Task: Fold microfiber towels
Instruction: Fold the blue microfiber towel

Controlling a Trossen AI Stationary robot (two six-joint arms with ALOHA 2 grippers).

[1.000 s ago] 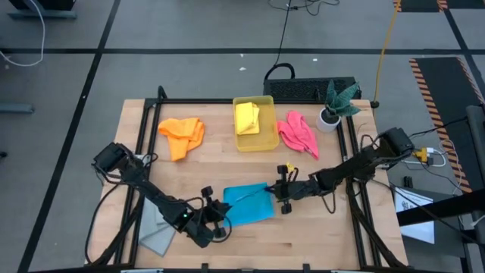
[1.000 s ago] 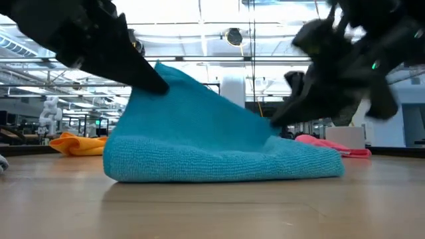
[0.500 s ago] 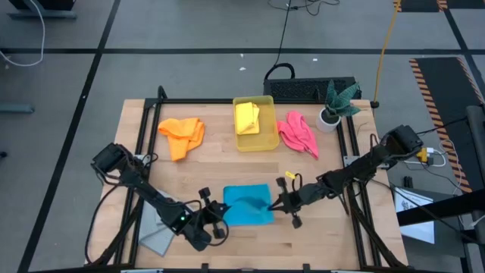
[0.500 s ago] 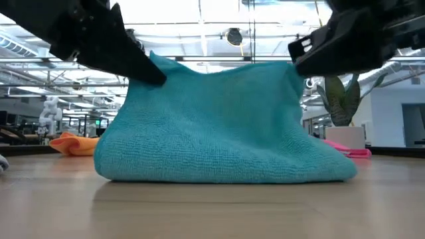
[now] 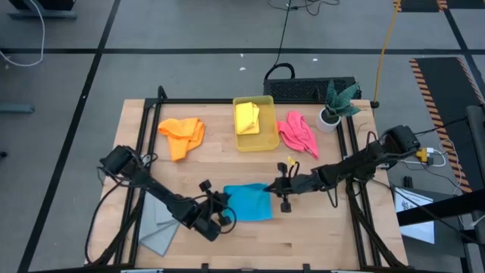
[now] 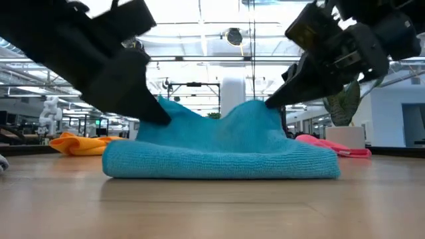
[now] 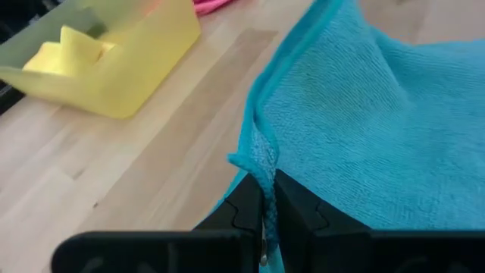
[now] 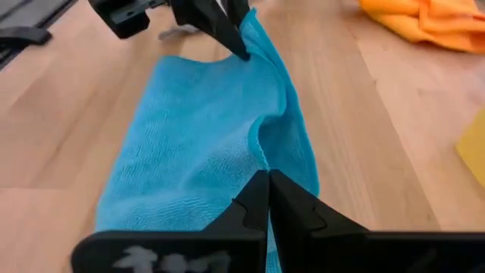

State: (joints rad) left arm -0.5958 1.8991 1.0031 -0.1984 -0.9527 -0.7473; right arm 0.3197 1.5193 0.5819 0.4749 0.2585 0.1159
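A bright blue towel (image 5: 250, 203) lies doubled on the wooden table near its front middle, its lower layer flat (image 6: 219, 166). My left gripper (image 5: 225, 205) is shut on the upper layer's left end and my right gripper (image 5: 273, 189) on its right end. Between them the raised edge (image 6: 212, 118) sags. An orange towel (image 5: 182, 135) lies bunched at the far left and a pink one (image 5: 297, 133) at the far right. A yellow towel (image 5: 247, 117) sits in the bin. A grey towel (image 5: 155, 227) lies under my left arm. My left gripper pinches the blue towel's hemmed edge at its left corner (image 7: 260, 163) between its two fingers, slanting down from the table's left. That corner is raised off the lower layer, which rests on the table. My right gripper pinches the towel's edge at the right end (image 8: 263, 155) between its two fingers, slanting down from the table's right. The pinched end stands lifted (image 6: 265, 106), and the cloth falls slack from it toward the other gripper.
A translucent yellow bin (image 5: 265, 140) stands at the far middle, a potted plant (image 5: 337, 102) at the far right corner. Black frame rails (image 5: 140, 129) run along the table's sides. Bare wood shows between the blue towel and the bin.
Half a second ago both grippers held the towel's upper edge high and taut. They have since come down, the right one also toward the far edge. The held edge now stands lower and sags in the middle, while the lower layer has stayed on the table.
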